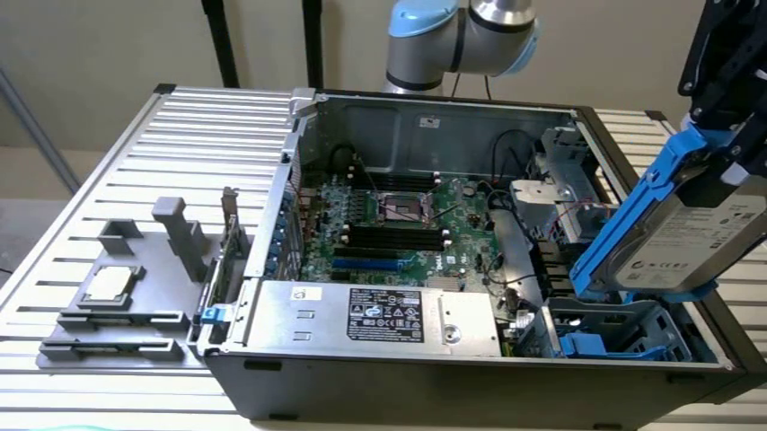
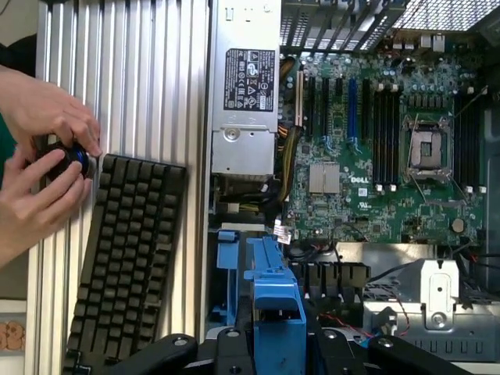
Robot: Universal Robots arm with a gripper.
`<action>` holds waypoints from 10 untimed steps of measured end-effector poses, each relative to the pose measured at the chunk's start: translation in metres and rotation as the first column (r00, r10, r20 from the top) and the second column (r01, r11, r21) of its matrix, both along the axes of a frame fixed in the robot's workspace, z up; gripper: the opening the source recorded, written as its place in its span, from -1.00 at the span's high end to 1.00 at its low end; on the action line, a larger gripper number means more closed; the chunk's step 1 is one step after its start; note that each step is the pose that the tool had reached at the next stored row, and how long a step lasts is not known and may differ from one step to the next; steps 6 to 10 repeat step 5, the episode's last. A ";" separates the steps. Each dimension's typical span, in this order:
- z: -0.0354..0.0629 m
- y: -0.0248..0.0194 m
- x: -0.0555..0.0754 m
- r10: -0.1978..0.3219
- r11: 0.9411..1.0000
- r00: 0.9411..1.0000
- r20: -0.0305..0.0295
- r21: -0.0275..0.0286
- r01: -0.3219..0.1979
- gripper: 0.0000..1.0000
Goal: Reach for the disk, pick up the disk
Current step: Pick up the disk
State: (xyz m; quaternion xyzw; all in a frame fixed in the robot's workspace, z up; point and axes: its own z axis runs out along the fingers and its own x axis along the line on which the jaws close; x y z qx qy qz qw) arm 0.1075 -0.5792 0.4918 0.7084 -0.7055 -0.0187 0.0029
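At the right edge of the exterior view the black claw (image 1: 719, 135) came down from the upper right corner and was clamped on the disk (image 1: 695, 235), holding it lifted and tilted above the open computer case (image 1: 396, 377), its white label facing the camera and its blue carrier rails (image 1: 635, 211) running diagonally along its edges. The arm's silver and light-blue joint (image 1: 462, 36) showed at the top centre, behind the case. In the wrist view the claw (image 2: 273, 344) sat at the bottom centre, its black fingers (image 2: 168, 350) closed on either side of the blue carrier (image 2: 275, 301). Directly beneath the raised disk, in the lower right of the exterior view, a bare blue caddy (image 1: 605, 341) lay in the drive bay. The green motherboard (image 1: 396, 224) filled the middle of the case, with the power supply (image 1: 372, 314) in front of it. On the slatted metal desk (image 1: 144, 162), to the exterior view's left of the case, a grey fixture (image 1: 126, 287) carried a small square silver chip (image 1: 108, 283). In the wrist view a black keyboard (image 2: 125, 258) lay on the desk beside the case, and a person's hands (image 2: 43, 148) held a small dark object at the upper left.
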 end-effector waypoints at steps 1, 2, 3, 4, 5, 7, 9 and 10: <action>0.0000 0.0000 0.000 0.000 1.000 1.000 0.000 0.000 0.000 0.35; 0.0000 0.0000 0.000 0.000 1.000 1.000 0.000 0.000 0.000 0.35; -0.0001 0.0000 0.000 0.000 1.000 1.000 0.000 0.000 0.000 0.35; -0.0001 0.0000 0.000 0.000 1.000 1.000 0.000 0.000 0.000 0.35; -0.0001 0.0000 0.000 0.000 1.000 1.000 0.000 0.000 0.000 0.35; -0.0001 0.0000 0.000 0.000 1.000 1.000 0.000 0.000 0.000 0.35; -0.0001 0.0000 0.000 0.000 1.000 1.000 0.000 0.000 0.000 0.35; -0.0001 0.0000 0.000 0.000 1.000 1.000 0.000 0.000 0.000 0.35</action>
